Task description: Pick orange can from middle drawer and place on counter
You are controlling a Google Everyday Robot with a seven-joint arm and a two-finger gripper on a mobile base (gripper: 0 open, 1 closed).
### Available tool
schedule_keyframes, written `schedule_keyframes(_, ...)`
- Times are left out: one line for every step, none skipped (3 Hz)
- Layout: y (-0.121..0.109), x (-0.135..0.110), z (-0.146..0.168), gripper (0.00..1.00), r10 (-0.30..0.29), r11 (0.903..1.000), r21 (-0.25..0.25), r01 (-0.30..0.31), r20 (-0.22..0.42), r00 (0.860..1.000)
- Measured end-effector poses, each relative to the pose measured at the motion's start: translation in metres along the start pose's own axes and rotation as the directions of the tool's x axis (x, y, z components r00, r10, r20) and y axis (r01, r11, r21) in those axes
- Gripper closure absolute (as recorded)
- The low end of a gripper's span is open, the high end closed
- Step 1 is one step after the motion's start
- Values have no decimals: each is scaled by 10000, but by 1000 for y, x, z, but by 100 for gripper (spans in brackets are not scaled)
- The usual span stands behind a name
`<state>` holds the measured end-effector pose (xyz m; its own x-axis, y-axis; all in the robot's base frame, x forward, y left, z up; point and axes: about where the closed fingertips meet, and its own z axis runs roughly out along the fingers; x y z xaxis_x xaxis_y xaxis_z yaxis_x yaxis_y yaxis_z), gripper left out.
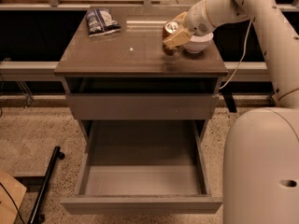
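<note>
The orange can [171, 31], dark orange-brown with a silver top, is toward the right front of the counter [126, 55], right next to a white bowl. My gripper [175, 37] comes in from the upper right and is opening around the can, with tan fingers [179, 38] on its side. The can is upright, at or just above the countertop; I cannot tell whether it touches. The middle drawer [142, 180] is pulled out wide below, and its grey floor holds nothing.
A white bowl [198, 44] sits just right of the can, partly behind my wrist. A blue snack bag [100, 21] lies at the counter's back left. The upper drawer front [142, 106] is shut. My white base [261, 167] fills the lower right. A black bar [44, 185] lies on the floor at left.
</note>
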<state>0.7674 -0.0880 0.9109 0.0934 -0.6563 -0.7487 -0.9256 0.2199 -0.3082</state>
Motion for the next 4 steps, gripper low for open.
schedule_keyframes(2,3,7,34,12,9993,-361,-20,-227,9997)
schedule_keyframes(5,9,15,11,124,9977,-666,-149,-383,9992)
schedule_keyframes(6,16,21,0,425,9950,-887,-457,-373,9984)
schedule_keyframes(6,16,21,0,425,9950,-887,-457,-373,9984)
